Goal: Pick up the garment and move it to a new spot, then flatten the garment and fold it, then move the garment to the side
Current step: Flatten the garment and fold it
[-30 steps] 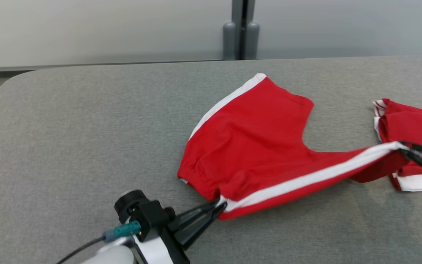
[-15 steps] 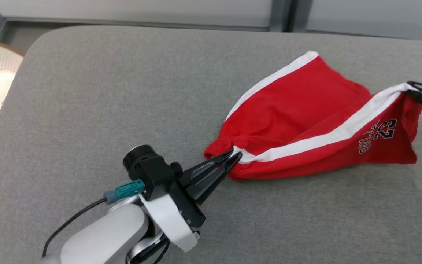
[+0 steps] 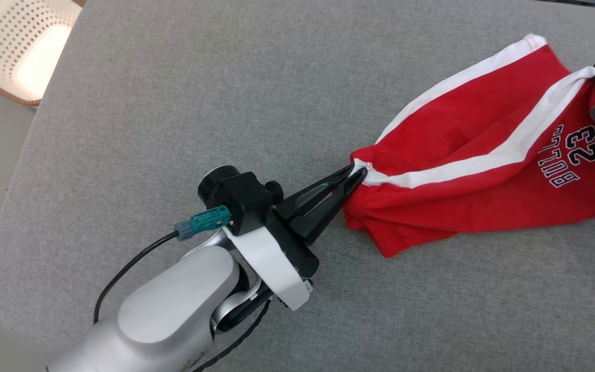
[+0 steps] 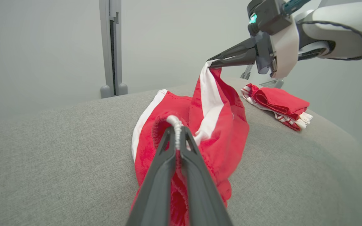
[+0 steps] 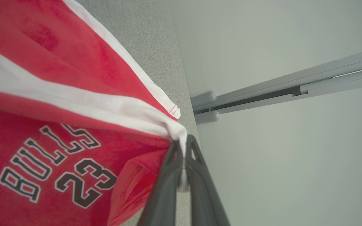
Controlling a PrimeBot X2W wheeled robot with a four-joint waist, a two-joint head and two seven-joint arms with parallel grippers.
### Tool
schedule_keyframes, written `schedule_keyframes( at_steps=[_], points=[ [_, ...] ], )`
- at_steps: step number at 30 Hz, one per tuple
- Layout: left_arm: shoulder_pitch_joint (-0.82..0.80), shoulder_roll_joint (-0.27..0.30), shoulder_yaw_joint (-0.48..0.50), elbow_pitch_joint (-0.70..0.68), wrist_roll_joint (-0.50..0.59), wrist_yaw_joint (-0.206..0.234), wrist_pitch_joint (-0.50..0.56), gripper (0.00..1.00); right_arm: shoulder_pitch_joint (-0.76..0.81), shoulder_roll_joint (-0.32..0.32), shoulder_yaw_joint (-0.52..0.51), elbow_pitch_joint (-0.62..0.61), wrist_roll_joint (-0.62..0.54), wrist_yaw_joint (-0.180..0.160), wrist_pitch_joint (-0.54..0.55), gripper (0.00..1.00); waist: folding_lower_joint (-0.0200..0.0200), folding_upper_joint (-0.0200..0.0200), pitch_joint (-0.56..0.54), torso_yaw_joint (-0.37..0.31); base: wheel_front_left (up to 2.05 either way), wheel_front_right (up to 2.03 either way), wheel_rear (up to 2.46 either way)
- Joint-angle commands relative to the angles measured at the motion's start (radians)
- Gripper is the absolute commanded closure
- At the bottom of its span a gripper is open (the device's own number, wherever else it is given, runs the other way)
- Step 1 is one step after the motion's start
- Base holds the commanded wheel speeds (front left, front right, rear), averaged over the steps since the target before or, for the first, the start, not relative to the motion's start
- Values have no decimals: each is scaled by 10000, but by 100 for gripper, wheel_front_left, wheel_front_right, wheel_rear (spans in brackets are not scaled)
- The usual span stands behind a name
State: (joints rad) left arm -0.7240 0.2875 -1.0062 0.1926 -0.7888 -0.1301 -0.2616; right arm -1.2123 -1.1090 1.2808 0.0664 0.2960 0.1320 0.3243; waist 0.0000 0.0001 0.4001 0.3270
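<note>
Left jaws, right jaws pinch shorts (image 3: 457, 129); right cut off at edge.

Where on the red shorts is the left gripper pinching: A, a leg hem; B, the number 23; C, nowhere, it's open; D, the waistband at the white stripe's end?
D: the left gripper is shut on the gathered waistband of the red shorts, just where the white stripe ends.

One red garment (image 3: 483, 150); one folded red pile (image 4: 278, 102); two tools, the left tool (image 3: 362, 170) and the right tool (image 4: 211, 62); two dark fingers (image 4: 159, 175) on each tool; one grey table (image 3: 225, 103); one white perforated object (image 3: 13, 46); one grey post (image 4: 112, 47).
</note>
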Motion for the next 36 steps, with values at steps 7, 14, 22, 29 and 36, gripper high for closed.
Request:
schedule_keyframes(
  at_steps=[7, 14, 22, 29, 36],
  points=[
    [-423, -346, -28, 297, -42, -6, -42, 100, -507, 210, -2, 400, -416, -26, 280, 100, 0, -1, 525, 500, 0, 0, 0],
    [-530, -613, -69, 373, -49, -6, -42, 100, -864, 364, 5, 1165, -541, -26, 382, 100, 0, -1, 754, 773, 0, 0, 0],
    [-640, -860, 212, 572, 32, -6, -43, 100, -1118, 354, 0, 1573, -705, -26, 377, 100, 0, -1, 1104, 1024, 0, 0, 0],
    [-712, -1167, 458, 809, 175, -8, -42, 100, -1391, 441, 2, 1750, -830, -26, 336, 100, 0, -1, 1450, 1227, 0, 0, 0],
    [-869, -1328, 300, 1025, 193, -7, -42, 100, -1469, 594, 1, 2063, -901, -26, 121, 54, 0, -1, 1636, 1365, 0, 0, 0]
  ],
)
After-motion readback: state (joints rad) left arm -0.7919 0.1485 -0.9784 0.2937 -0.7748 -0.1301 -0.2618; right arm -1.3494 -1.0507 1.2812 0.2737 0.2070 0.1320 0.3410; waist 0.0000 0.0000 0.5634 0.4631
